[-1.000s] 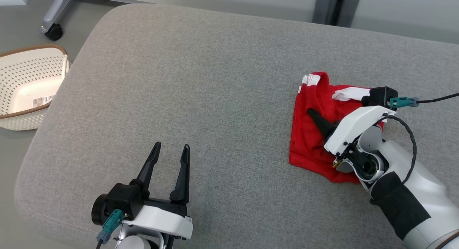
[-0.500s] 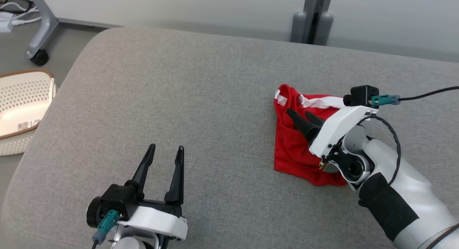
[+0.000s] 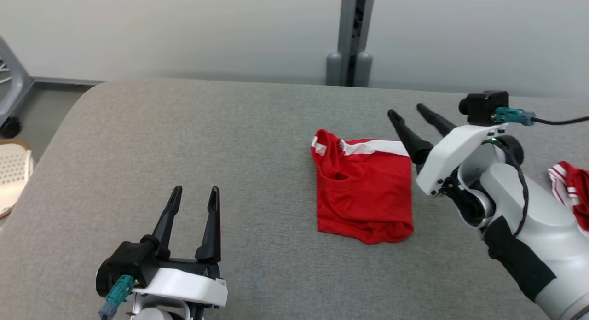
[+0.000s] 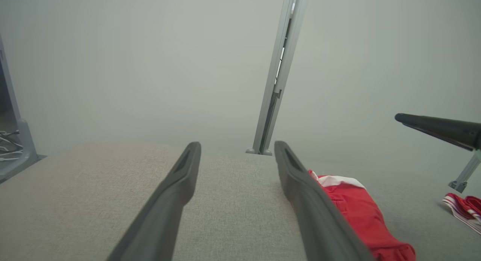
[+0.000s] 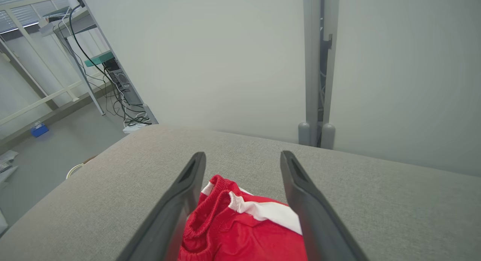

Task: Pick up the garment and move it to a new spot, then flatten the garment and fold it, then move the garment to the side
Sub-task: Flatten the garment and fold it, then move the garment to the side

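Observation:
A red garment with a white stripe lies folded in a small rectangle on the grey padded table, right of the middle. My right gripper is open and empty, raised just right of the garment with its fingers pointing past its far edge. The right wrist view looks down between the open right gripper at the garment's waistband. My left gripper hovers open and empty at the near left. In the left wrist view the left gripper stands well left of the garment.
Another red and white cloth lies at the table's right edge. A white perforated basket stands off the left edge. A grey post rises behind the table against the wall. Cables and racks stand far left.
My right gripper has opened, let go of the red garment and lifted off it to the right. The head camera has tilted up, so the whole picture has shifted.

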`<state>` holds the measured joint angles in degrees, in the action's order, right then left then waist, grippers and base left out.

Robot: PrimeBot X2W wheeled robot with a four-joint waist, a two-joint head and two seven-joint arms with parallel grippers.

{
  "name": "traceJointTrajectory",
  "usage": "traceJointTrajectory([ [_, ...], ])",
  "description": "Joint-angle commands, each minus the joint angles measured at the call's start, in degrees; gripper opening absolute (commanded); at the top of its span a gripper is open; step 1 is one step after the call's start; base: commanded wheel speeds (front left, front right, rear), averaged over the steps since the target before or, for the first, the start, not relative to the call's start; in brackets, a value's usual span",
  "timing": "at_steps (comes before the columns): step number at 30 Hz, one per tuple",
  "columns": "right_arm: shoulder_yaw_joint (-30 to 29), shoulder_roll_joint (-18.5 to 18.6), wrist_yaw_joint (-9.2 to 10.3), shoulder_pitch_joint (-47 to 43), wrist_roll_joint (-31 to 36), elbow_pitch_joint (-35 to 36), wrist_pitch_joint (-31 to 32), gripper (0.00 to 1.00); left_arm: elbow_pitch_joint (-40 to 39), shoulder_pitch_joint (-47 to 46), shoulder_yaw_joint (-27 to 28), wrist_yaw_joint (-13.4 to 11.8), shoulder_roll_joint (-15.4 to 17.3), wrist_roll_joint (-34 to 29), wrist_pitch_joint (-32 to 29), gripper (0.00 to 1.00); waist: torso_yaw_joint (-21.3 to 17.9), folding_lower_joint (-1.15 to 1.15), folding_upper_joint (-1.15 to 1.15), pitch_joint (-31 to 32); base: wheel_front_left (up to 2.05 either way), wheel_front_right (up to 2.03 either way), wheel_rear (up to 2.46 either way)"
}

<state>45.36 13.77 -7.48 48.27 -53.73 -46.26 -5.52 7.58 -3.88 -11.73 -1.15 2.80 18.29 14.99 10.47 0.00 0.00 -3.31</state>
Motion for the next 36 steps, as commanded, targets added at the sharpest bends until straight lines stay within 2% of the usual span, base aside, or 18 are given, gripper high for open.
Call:
traceJointTrajectory([
  [1,0.32,1.34,-0.03,-0.69,2.55,0.52,-2.74,1.00,-0.64,-0.33,0.74,0.01,0.21,0.12,0.20,1.00,-1.95,0.00,0.00,1.11,0.00,0.00,0.00],
  [3,0.12,1.99,-0.03,-1.04,3.90,0.63,-4.25,1.00,-0.88,-0.42,0.97,-0.02,0.21,0.09,0.20,1.00,-2.53,0.00,0.00,1.30,0.00,0.00,0.00],
  [5,-1.69,3.63,-0.03,-2.28,8.26,1.20,-7.88,1.00,-1.65,-0.66,1.83,-0.06,0.20,-0.16,0.20,1.00,-4.25,0.00,0.00,1.78,0.00,0.00,0.00],
  [9,-6.62,4.70,-0.03,-5.42,15.04,3.47,-9.63,1.00,-2.86,-0.52,3.10,-0.20,0.20,-0.57,0.20,1.00,-6.48,0.00,0.00,2.15,0.00,0.00,0.00],
  [10,-6.62,4.70,-0.03,-5.42,15.04,3.47,-9.63,1.00,-2.86,-0.52,3.10,-0.20,0.20,-0.57,0.20,1.00,-6.48,0.00,0.00,2.15,0.00,0.00,0.00],
  [13,-14.16,4.70,-0.03,-9.70,21.04,8.55,-9.74,1.00,-3.63,-0.14,4.01,-0.35,0.21,-0.72,0.20,1.00,-7.81,0.00,0.00,2.26,0.00,0.00,0.00],
  [20,-30.92,-1.57,-0.03,-25.87,34.38,21.36,-9.63,1.00,-4.83,2.14,5.40,-1.05,0.21,-1.75,0.20,1.00,-9.93,0.00,0.00,2.70,0.00,0.00,0.00],
  [26,-35.00,-6.07,-0.03,-33.61,40.25,25.64,-9.63,1.00,-4.81,5.29,5.40,-1.46,0.22,-2.29,0.20,1.00,-10.63,0.00,0.00,2.77,0.00,0.00,0.00],
  [36,-36.69,-7.08,-0.03,-34.64,41.02,26.57,-9.13,1.00,-3.42,4.42,4.30,-0.60,0.21,-1.75,0.20,1.00,-9.41,0.00,0.00,2.13,0.00,0.00,0.00],
])
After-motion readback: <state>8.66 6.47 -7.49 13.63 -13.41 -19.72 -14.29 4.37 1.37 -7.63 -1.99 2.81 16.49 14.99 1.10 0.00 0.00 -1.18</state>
